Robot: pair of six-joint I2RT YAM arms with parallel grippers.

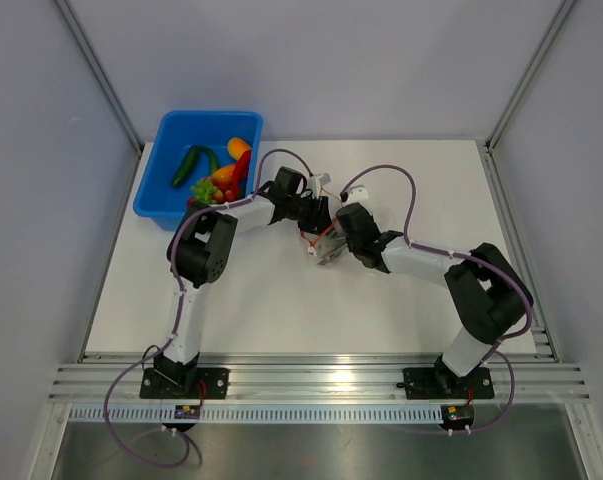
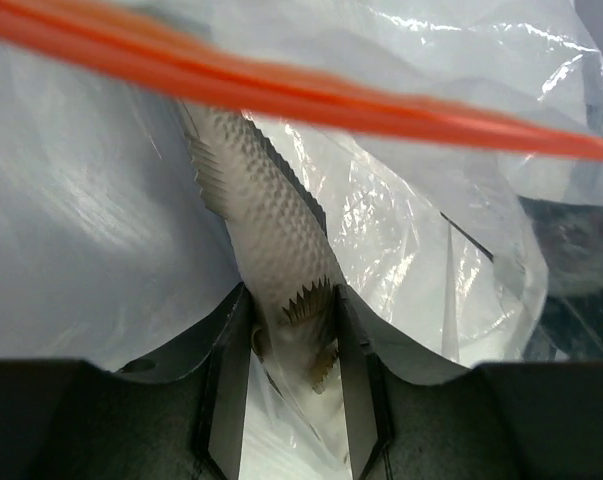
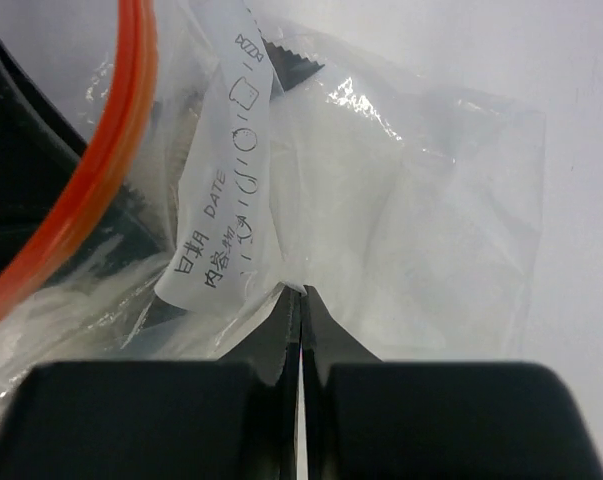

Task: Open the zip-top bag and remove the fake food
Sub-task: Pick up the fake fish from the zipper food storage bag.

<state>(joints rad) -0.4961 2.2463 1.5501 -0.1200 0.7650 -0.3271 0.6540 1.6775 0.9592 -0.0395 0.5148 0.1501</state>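
Head end of grey plastic fish (image 2: pixel 266 220) clamped by left end effector (image 2: pixel 291 315); body laid straight ahead inside clear crinkly zip-top bag (image 2: pixel 411 230), itself pinched by fully closed right end effector (image 3: pixel 301 300).

The right gripper (image 3: pixel 301 300) has two black, flat-sided fingers (image 3: pixel 141 420) that fill the bottom of the view. They are pressed fully together on a fold of the crinkly clear plastic zip-top bag (image 3: pixel 421 210). A narrow white label (image 3: pixel 226 180), printed with "DATE" and small outlined shapes, slants down the plastic to just above the pinch. The bag's orange-red zip strip (image 3: pixel 139 80) curves down the left side. Beside the label's top, a dark saw-toothed edge (image 3: pixel 291 62) shows. White tabletop (image 3: pixel 541 50) lies behind.
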